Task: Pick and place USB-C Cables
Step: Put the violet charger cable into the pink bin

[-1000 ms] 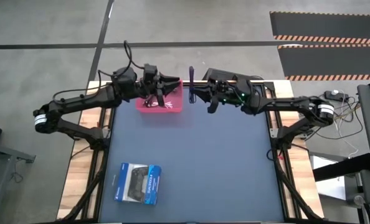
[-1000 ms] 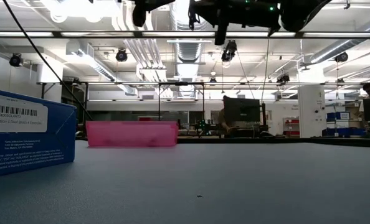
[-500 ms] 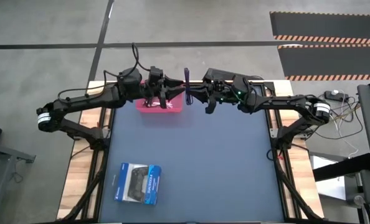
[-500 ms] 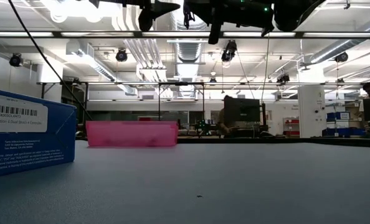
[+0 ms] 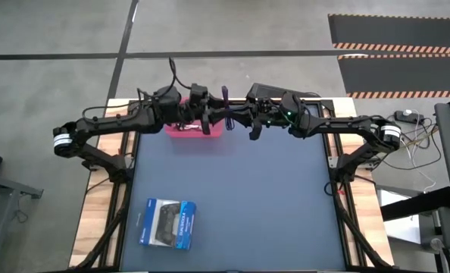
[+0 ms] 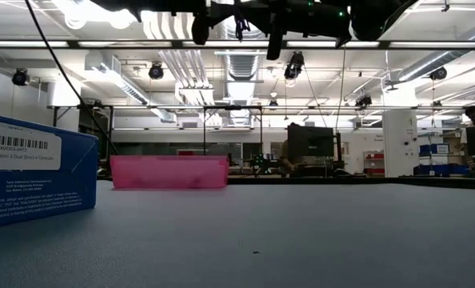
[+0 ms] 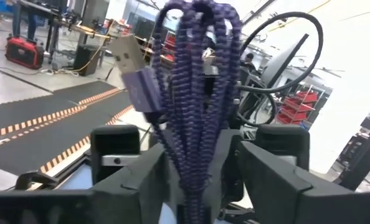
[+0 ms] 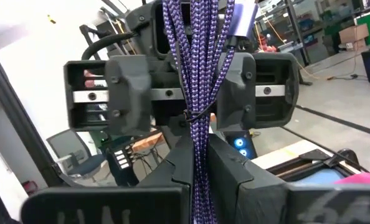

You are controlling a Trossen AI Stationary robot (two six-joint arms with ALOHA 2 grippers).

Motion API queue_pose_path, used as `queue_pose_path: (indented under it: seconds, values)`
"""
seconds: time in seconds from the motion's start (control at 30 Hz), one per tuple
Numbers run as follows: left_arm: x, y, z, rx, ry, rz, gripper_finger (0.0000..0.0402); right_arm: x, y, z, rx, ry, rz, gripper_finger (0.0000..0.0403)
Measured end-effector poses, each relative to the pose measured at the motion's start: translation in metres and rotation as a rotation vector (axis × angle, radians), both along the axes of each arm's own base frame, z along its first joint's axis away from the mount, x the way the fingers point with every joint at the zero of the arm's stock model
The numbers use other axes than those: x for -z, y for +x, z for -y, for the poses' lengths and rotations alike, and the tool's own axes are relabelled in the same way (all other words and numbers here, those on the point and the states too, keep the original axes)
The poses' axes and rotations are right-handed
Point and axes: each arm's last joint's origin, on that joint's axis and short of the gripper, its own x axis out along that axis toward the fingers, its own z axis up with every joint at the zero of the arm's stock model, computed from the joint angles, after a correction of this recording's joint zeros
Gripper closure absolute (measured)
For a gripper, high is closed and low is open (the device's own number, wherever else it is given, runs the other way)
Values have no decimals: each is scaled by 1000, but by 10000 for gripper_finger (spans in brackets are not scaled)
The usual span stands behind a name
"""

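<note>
The dark purple braided USB-C cable (image 5: pixel 225 97) is a folded bundle held high above the table's far edge, next to the pink tray (image 5: pixel 181 129). My right gripper (image 5: pixel 235 115) is shut on it. My left gripper (image 5: pixel 216 116) is open and faces the right one. Its two fingers stand on either side of the bundle (image 7: pixel 200 93), and I see no touch. A silver plug (image 7: pixel 130 57) sticks out near the bundle's top. My left arm covers most of the tray, but some of the other cables still show. My right gripper (image 8: pixel 200 180) pinches the purple bundle between its two fingers near the bundle's lower part (image 8: pixel 199 134). The fingers come level from the table's right side and lie across the strands. The bundle is lifted clear, and its several strands rise past the fingers (image 8: pixel 197 50).
A blue-and-white boxed game controller (image 5: pixel 168 223) lies near the table's near-left corner and looms at the left of the low view (image 6: pixel 29 172). The pink tray (image 6: pixel 169 172) sits at the far edge. The dark mat between them is open.
My left gripper has moved right from above the tray toward my right gripper, until its open fingers stand around the cable. My right gripper has carried the purple cable a little to the left. Its hold has not changed.
</note>
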Motion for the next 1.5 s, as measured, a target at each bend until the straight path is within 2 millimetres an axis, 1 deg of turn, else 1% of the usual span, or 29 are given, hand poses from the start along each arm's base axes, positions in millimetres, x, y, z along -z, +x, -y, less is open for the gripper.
queue_pose_path:
  seconds: [0.1, 0.3, 0.4, 0.53, 0.63, 0.73, 0.83, 0.93, 1.03, 1.17, 1.33, 1.5]
  values:
    - [0, 0, 0, -1, -1, -2, 259, 0, 0, 0, 1, -2, 0, 385]
    - [0, 0, 0, -3, -2, -5, 348, 0, 0, 0, 2, -7, 0, 384]
    - [0, 0, 0, -3, -3, -6, 383, 0, 0, 0, 3, -7, 0, 374]
    - [0, -1, 0, -3, -3, -5, 384, 0, 0, 0, 8, -2, 1, 350]
    - [-1, -1, 0, -2, -3, -4, 379, 0, 0, 0, 12, 4, 1, 325]
    - [-1, -1, 0, -1, -3, -4, 383, 0, 0, 1, 11, 18, 1, 299]
    - [-1, -2, 0, -4, -4, -6, 385, -2, -4, 3, 15, 50, -17, 274]
    - [-1, -4, -3, -12, -24, -63, 385, -8, -11, 5, 28, 74, -66, 253]
    - [-2, -5, -5, -22, -46, -141, 386, -17, -18, 6, 45, 70, -130, 237]
    - [0, -8, -8, -34, -55, -249, 386, -34, -29, 5, 64, 35, -232, 227]
    - [-3, -17, -16, -59, -53, -420, 387, -56, -41, 5, 98, -3, -393, 225]
    - [-4, -27, -26, -90, -53, -561, 387, -77, -50, 3, 131, -56, -480, 225]
